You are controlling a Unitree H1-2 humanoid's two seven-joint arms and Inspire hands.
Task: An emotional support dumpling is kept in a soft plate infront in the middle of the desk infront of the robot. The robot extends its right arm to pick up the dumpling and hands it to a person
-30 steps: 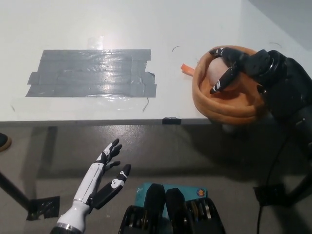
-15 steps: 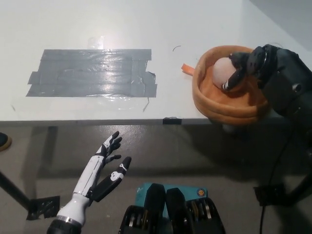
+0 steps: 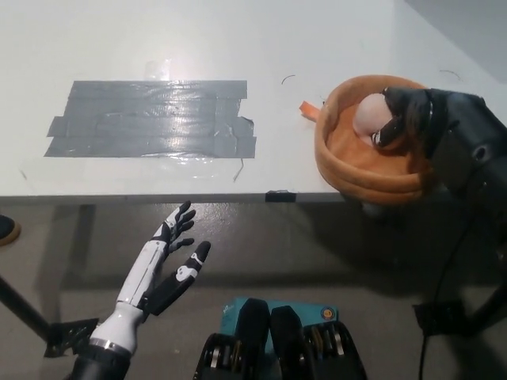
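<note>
The pale pink dumpling (image 3: 364,116) lies inside the soft orange plate (image 3: 348,166) at the right end of the white desk (image 3: 238,47). My black right hand (image 3: 416,119) comes in from the right over the plate's rim. Its fingers (image 3: 388,131) are curled around the dumpling's right side, so the hand is shut on it. The dumpling's left half shows; its right half is hidden by the hand. My white left hand (image 3: 162,269) rests open below the desk's front edge at lower left, holding nothing.
A large patch of grey tape (image 3: 150,119) covers the desk's left middle. An orange tag (image 3: 307,109) sticks out from the plate's left. The desk's front edge runs just below the plate. A black cable (image 3: 444,293) hangs at lower right.
My right hand's fingers, earlier spread over the dumpling's far side, have curled in and drawn to the right, exposing more of the dumpling. The left hand has shifted slightly.
</note>
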